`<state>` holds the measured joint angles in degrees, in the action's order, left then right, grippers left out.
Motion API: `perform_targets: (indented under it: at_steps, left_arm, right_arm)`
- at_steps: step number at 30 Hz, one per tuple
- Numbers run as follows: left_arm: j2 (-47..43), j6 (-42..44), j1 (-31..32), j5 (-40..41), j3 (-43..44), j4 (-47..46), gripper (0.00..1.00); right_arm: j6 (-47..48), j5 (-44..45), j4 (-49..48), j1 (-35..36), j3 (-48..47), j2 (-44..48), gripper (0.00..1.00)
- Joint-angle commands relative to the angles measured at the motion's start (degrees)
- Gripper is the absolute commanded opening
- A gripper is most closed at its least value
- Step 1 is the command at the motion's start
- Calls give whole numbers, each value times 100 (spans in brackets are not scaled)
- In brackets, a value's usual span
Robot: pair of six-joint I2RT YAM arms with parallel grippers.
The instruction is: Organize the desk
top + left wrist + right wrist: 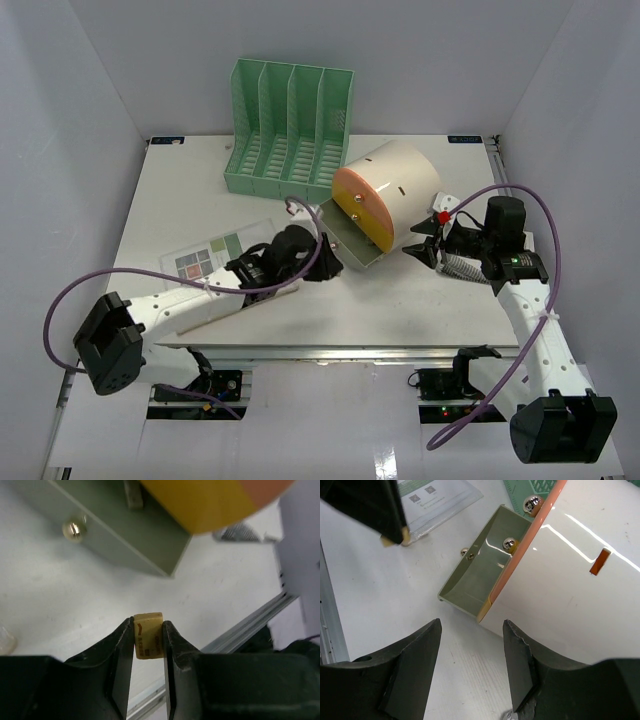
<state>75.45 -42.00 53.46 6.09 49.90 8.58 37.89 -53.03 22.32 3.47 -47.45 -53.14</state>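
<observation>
The white desk holds a cream cylindrical drawer box with an orange and yellow front. Its olive bottom drawer is pulled out and looks empty in the right wrist view. My left gripper is shut on a small yellowish eraser and holds it above the desk, just in front of the drawer. The eraser also shows in the right wrist view. My right gripper is open and empty, beside the box's right front, pointing at the drawer.
A green slotted file rack stands at the back, behind the box. A laminated sheet lies at the left under my left arm. The metal rail runs along the desk's front edge. White walls close in the left, back and right sides.
</observation>
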Motion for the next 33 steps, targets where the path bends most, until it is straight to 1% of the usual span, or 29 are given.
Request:
perform_targets:
  at_steps: [1,4,5,8,10,11,13,14,16,18,19,20,23,26,28,30,33]
  left_arm:
    - [135,-452,-644,-1157,162,-1011,5]
    - [671,-636,-953,-1431,540,-1248,6]
    - [707,-687,-1005,-1494,636,-1262,6]
    - [1196,-792,-1142,-1585,979,-1447,7]
    - [1512,-810,-1184,-1552,1187,-1457,9]
    - [1669,-810,-1197,-1537,1281,-1431,12]
    - [1869,-810,-1233,-1515,1480,-1350,24]
    - [1930,-810,-1233,-1514,1542,-1332,31]
    - [2015,-788,-1233,-1496,1696,-1238,47]
    - [2061,-755,-1233,-1486,1742,-1192,59]
    - [2054,-739,-1233,-1479,1737,-1201,64]
    - [2027,-706,-1233,-1479,1717,-1235,66]
    - [1944,-599,-1242,-1483,1712,-1254,67]
    - [1694,-343,-1251,-1435,1623,-1379,68]
    - [1222,-163,-1287,-1370,1331,-1558,68]
    - [879,-90,-1405,-1284,750,-1795,68]
    - [71,-297,-1782,-1443,-564,-2533,66]
  right_arm:
    - [-51,-180,-165,-89,86,111,59]
    - [-70,-181,-158,-141,78,127,59]
    - [-78,-188,-158,-159,78,136,59]
    - [-80,-206,-158,-230,113,189,59]
    - [-87,-237,-158,-271,113,211,59]
    - [-99,-245,-158,-278,110,220,59]
    - [-106,-260,-158,-285,96,234,59]
    - [-106,-260,-158,-277,96,235,59]
    - [-116,-250,-158,-277,85,252,59]
    - [-189,-240,-158,-277,16,247,59]
    - [-284,-224,-175,-277,-28,231,59]
    - [-510,-191,-234,-277,-95,217,59]
    - [-1119,71,-529,-277,-365,51,60]
    - [-1694,359,-655,-277,-844,-267,61]
    - [-2217,652,-947,-277,-1011,-448,67]
    - [-2956,1287,-1150,-277,-1133,-628,72]
    - [-3513,1830,-1421,-277,-1195,-895,78]
